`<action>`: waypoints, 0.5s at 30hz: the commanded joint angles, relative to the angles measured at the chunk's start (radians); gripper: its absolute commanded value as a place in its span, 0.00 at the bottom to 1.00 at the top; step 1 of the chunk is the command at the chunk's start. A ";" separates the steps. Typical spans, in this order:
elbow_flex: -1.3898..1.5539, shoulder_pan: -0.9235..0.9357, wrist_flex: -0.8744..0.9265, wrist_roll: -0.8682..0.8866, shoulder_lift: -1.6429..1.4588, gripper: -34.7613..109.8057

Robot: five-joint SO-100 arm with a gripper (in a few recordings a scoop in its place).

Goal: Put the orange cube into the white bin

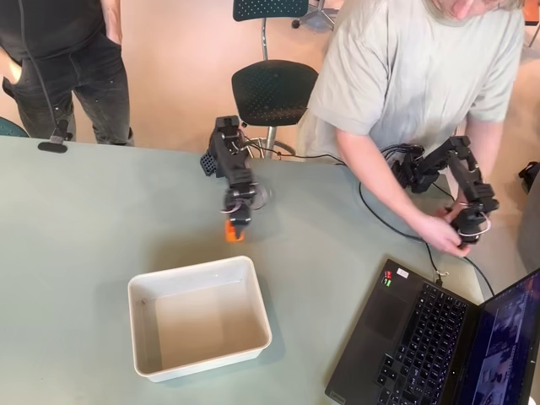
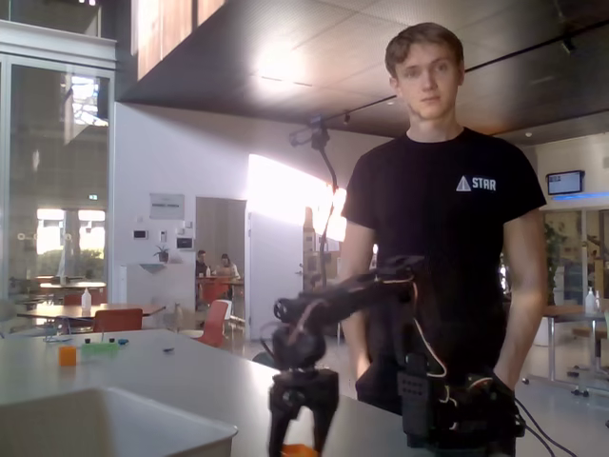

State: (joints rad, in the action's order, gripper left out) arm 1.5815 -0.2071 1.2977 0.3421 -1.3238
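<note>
The orange cube is held in my gripper over the grey-green table just beyond the far rim of the white bin. My black gripper points down over it. In the fixed view the two fingers stand on either side of the orange cube, with a gap showing above it. The white bin sits at the lower left of that view and holds nothing.
An open laptop lies at the table's front right, with cables running across the table beside it. One person leans over the right side and another stands behind the far edge. A black chair stands behind the arm's base.
</note>
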 commanded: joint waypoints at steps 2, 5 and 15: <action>-0.175 0.121 -0.003 -0.089 -0.043 0.35; -0.296 0.187 0.003 -0.147 -0.037 0.35; -0.456 0.308 -0.003 -0.187 -0.038 0.35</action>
State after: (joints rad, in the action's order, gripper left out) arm 1.1965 0.0782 1.3039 0.1580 -1.3238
